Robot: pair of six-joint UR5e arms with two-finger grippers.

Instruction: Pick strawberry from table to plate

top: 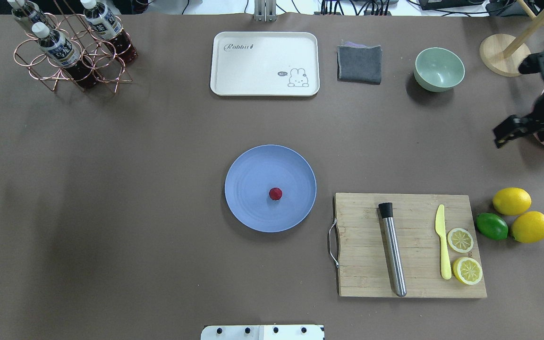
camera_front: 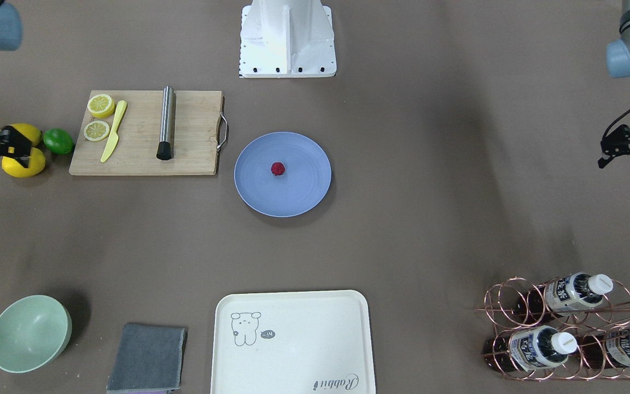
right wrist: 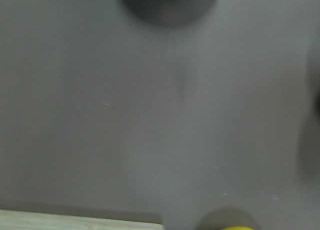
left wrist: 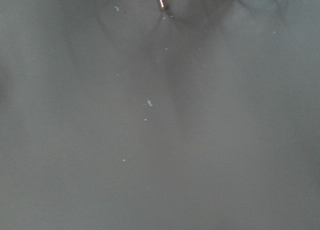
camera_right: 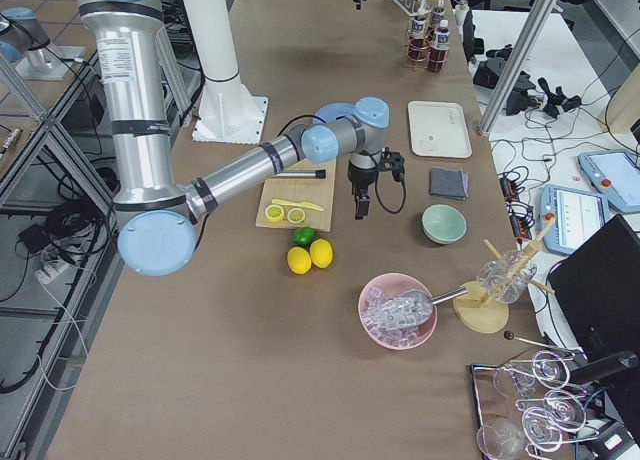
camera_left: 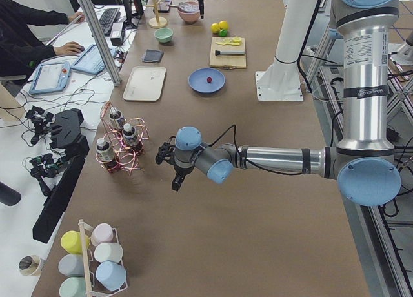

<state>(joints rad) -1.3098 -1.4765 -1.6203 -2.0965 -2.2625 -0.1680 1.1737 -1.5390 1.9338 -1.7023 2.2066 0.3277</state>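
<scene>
1. Brown-grey desk (top: 158, 198) is carrying everything under even light, with both arms standing out toward its ends.
2. Near the middle of the round blue-grey plate (top: 253, 165), the strawberry (top: 275, 193) is lying alone, touching nothing but the plate.
3. Judging from that, the placing is looking done. The step in hand is only getting clear and parking.
4. To do that well, each arm should be travelling high and away from the plate. A bump to the rim could send so small and round a berry rolling off.
5. Just beside the plate, toward the robot's right, the cutting board (top: 361, 264) is lying with its metal handle facing the plate. Any path on that side should be passing above it.
6. Farther out on the robot's right, the right claw (top: 508, 133) is hanging over the desk near the lemons (top: 512, 200). It is dark and blurred, but its jaws are standing wide open. Nothing red is showing at it.
7. At the opposite end, the left claw (camera_front: 624, 158) is hanging well apart from the plate, near the copper bottle rack (camera_front: 555, 328). Its jaws are appearing spread, with nothing between them and nothing touching them.
8. Care is worth taking there, since a low swing could be catching the rack's wires.
</scene>
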